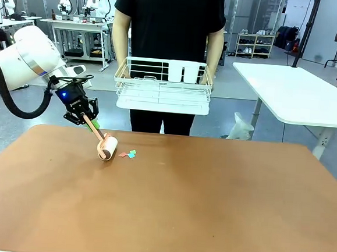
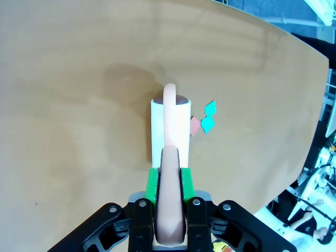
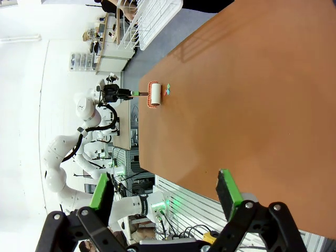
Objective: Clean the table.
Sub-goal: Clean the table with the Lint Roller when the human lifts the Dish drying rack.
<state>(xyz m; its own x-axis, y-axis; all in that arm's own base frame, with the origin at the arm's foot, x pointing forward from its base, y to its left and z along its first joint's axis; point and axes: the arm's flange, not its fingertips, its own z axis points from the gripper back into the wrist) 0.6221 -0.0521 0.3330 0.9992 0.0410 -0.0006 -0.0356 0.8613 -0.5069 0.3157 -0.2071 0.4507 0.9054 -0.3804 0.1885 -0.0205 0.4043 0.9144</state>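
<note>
On the reddish-brown table (image 1: pixel 208 211), a lint roller (image 1: pixel 107 147) rests on its white roll near the far left corner. Small teal and pink paper scraps (image 1: pixel 129 154) lie just beside it.

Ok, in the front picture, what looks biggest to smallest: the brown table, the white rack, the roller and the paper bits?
1. table
2. white rack, though it is farther from the camera
3. roller
4. paper bits

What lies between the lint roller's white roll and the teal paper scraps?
One small pink paper scrap on the table, close beside the roll, the teal scraps just past it. The left wrist view shows this plainly.
</note>
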